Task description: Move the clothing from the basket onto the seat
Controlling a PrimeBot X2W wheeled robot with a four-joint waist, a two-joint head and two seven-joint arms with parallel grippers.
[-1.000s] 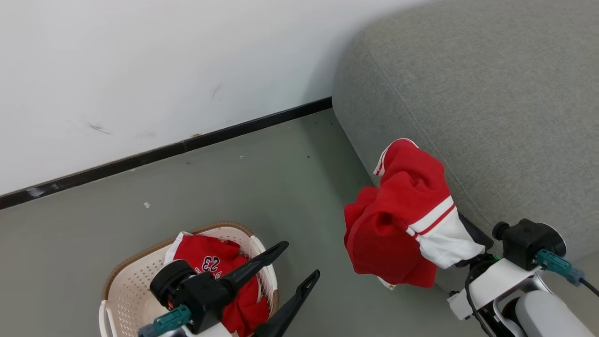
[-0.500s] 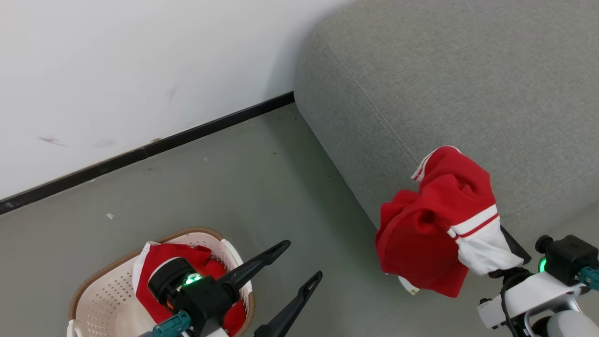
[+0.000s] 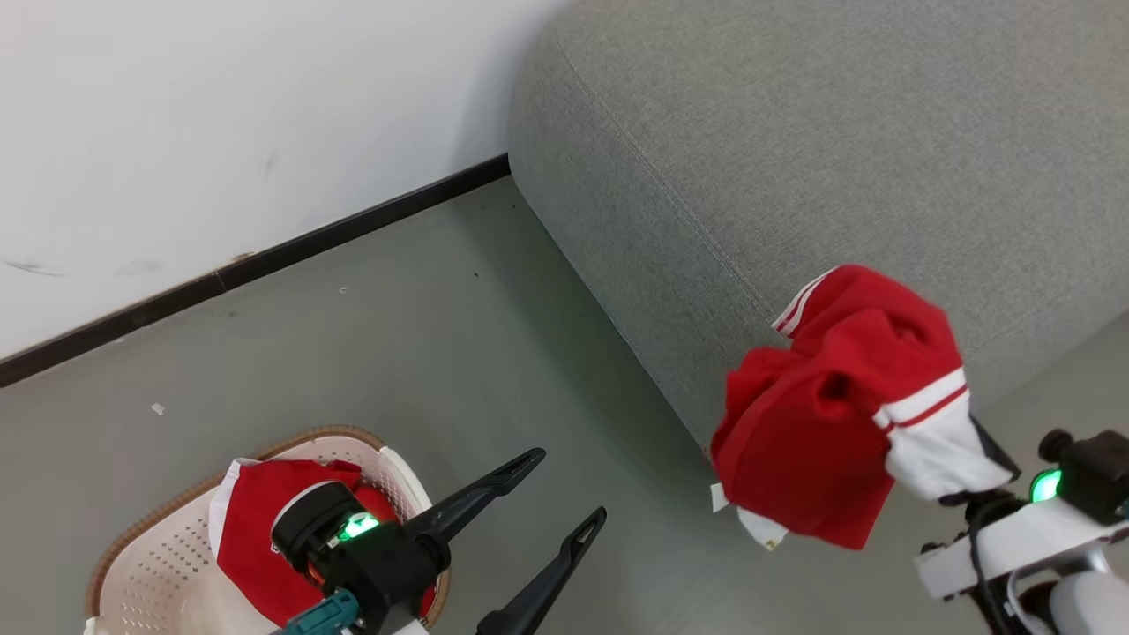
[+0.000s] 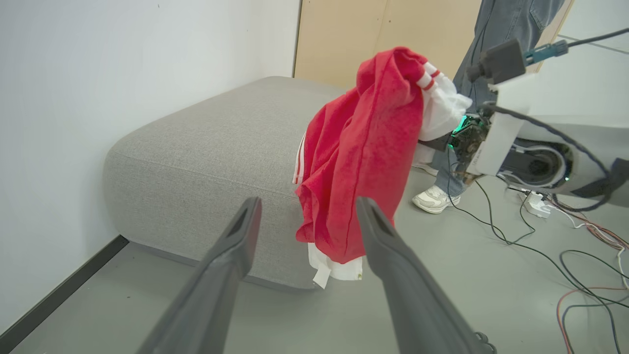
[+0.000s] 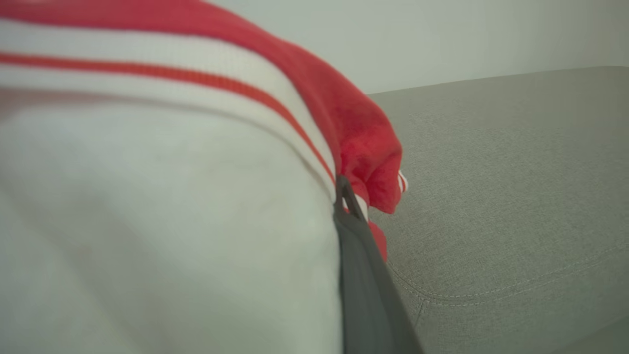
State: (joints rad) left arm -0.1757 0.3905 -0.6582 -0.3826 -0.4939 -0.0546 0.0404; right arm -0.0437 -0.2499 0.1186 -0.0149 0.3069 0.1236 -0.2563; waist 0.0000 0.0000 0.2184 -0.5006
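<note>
Nearest, at the near left, the left gripper [image 3: 570, 483] hangs with its two fingers spread wide and nothing between them, just right of the basket [image 3: 291, 438]. The basket stands on the floor [image 3: 397, 335] and holds a second garment [image 3: 242, 529], red with a white edge, partly hidden behind the left wrist.

At the near right, the right gripper [image 5: 345, 196] is pressed together on the white band of a red garment [image 3: 829, 432]. It hangs bunched in the air just before the seat's near edge; whether it brushes the seat's side I cannot tell. Beyond it the seat [image 3: 794, 159] runs off to the far right, and farthest is the wall [image 3: 220, 106].

The step in hand looks like the carry: one garment is out of the basket and not yet on the seat. The next move calls for taking it farther, over the seam and above the cushion top, then parting the fingers. Let go here, it would likely slide to the floor.

No writing can be read. A white tag [image 3: 758, 527] at the held garment's hem is too small, and any print on the second garment is hidden.
</note>
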